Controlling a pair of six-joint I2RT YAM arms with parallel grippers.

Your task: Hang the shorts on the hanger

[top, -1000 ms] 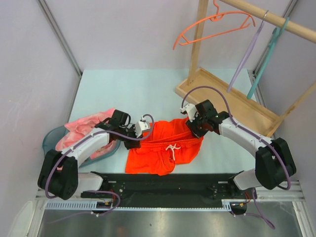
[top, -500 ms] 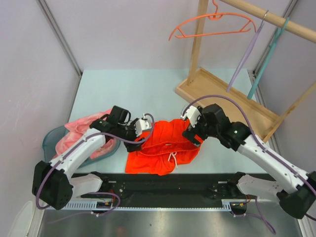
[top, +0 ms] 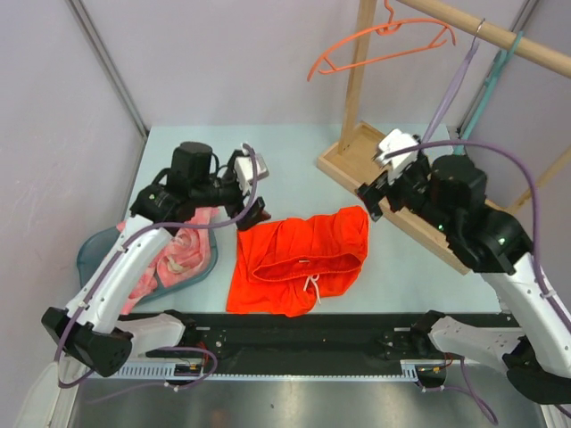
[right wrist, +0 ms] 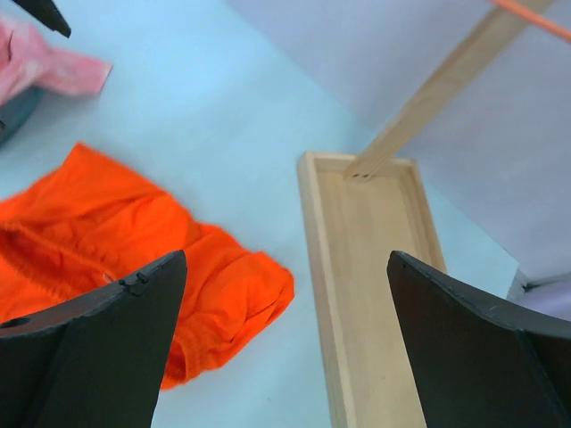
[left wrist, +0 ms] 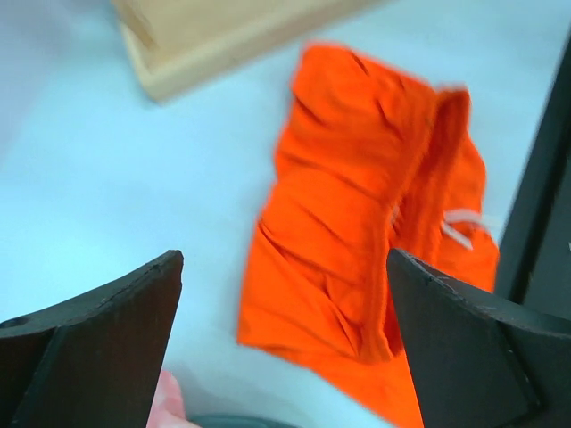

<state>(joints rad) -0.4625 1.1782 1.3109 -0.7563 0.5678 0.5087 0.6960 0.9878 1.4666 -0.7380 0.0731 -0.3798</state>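
The bright orange-red shorts [top: 299, 259] lie crumpled flat on the pale table, waistband and white drawstring toward the near edge. They also show in the left wrist view [left wrist: 357, 223] and the right wrist view [right wrist: 107, 241]. The thin orange hanger [top: 384, 40] hangs by its hook on the wooden rod at the back. My left gripper [top: 252, 214] [left wrist: 281, 263] hovers open above the shorts' left edge, holding nothing. My right gripper [top: 370, 201] [right wrist: 285, 259] is open and raised over the gap between the shorts' right corner and the rack base.
A pale pink garment [top: 174, 254] spills from a grey-teal basin [top: 89, 254] at the left. The wooden rack base [top: 343, 160] [right wrist: 366, 232] sits at the right back, with its post [top: 357, 71]. A lilac hanger [top: 446, 98] and a teal hanger [top: 477, 111] hang from the rod [top: 500, 36].
Both grippers opened and let go of the shorts, then rose. The shorts settled on the table.
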